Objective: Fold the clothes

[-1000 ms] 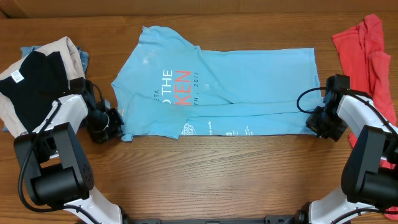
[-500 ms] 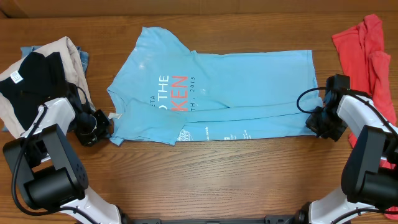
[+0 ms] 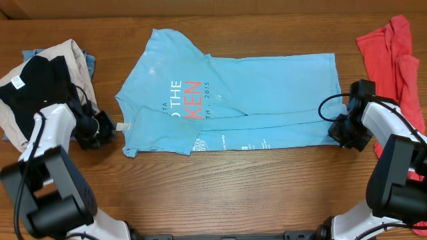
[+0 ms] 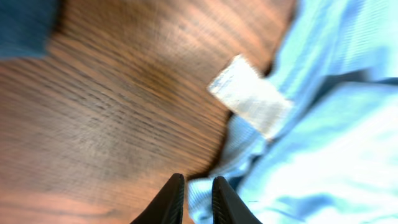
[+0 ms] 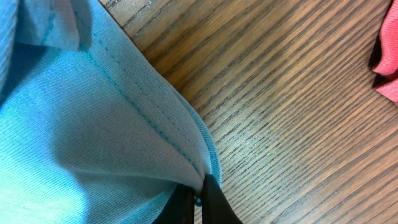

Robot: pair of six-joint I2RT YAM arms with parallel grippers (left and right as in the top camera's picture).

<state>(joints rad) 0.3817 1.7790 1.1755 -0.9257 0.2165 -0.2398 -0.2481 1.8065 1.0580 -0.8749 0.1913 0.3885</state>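
The left gripper (image 3: 109,126) is now seen further to the left of the overhead frame than a second ago, drawn off the collar end of the light blue T-shirt (image 3: 260,87), which was tugged leftward with it and now lies flat across the middle of the table (image 3: 220,193), its lower strip turned up over the body. This is judged to mean that the first lengthwise fold has been laid and smoothed and that the cloth has been let go on that side. The right gripper (image 3: 337,132) is unmoved at the lower right corner of the hem. Only in the left wrist view are that gripper's fingers (image 4: 175,196) shown a narrow slit apart with nothing between them, beside a white label (image 4: 250,94) on the wood. In the right wrist view the right gripper (image 5: 199,199) is seen pinched tight on the stitched hem.
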